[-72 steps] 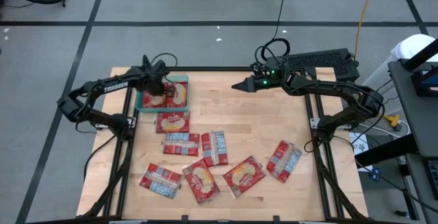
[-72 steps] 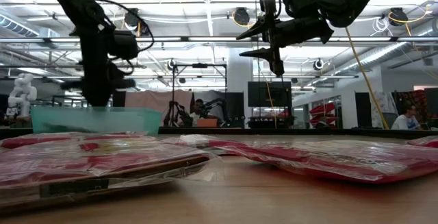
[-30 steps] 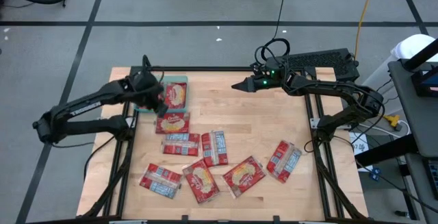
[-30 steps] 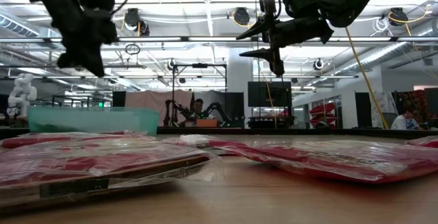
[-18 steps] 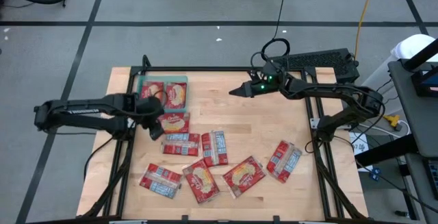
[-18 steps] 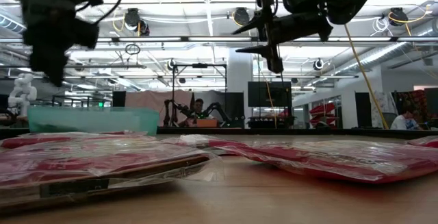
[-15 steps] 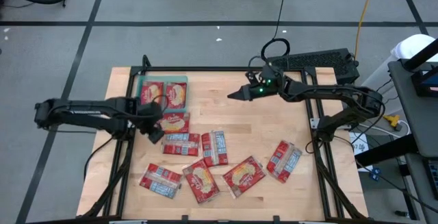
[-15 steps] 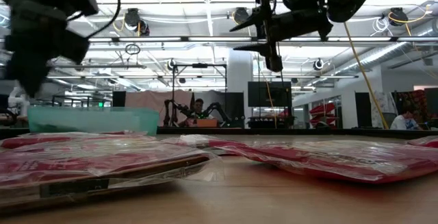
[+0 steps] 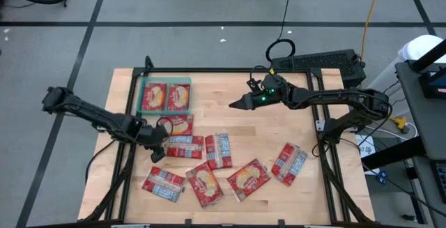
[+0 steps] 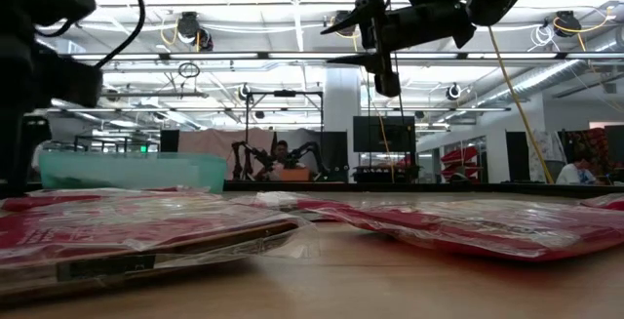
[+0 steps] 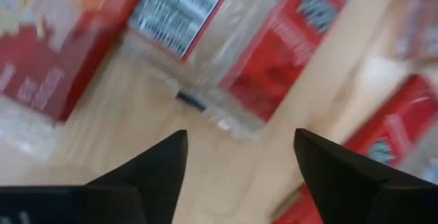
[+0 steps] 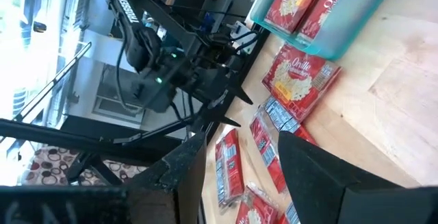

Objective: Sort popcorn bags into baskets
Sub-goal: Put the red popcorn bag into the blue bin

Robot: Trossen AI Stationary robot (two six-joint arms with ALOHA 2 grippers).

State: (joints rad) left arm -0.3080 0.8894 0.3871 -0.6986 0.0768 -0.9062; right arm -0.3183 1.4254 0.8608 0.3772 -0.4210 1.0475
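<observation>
The teal basket [image 9: 166, 97] stands at the table's far left with two red popcorn bags [image 9: 166, 97] lying flat in it, side by side. Several more popcorn bags [image 9: 209, 165] lie flat and loose on the wooden table in front of it. My left gripper [image 9: 155, 154] hangs open over the left end of this loose group; in the left wrist view its fingers [image 11: 157, 166] stand wide apart above a bag [image 11: 287, 53], with nothing between them. My right gripper [image 9: 237, 104] is open in the air over the table's far middle, pointing left.
A bag [image 9: 178, 125] lies just in front of the basket, others [image 9: 288, 163] reach toward the near right. Bare wood [image 9: 279, 127] lies right of the basket and at the far right. A black frame [image 9: 209, 70] edges the table. In the low view, bags [image 10: 146, 226] fill the foreground.
My left gripper has swung away from the basket toward the table's near edge and come down over the loose bags. The basket, partly covered by that arm before, now shows two bags. My right gripper has drifted a little toward the near edge and the left.
</observation>
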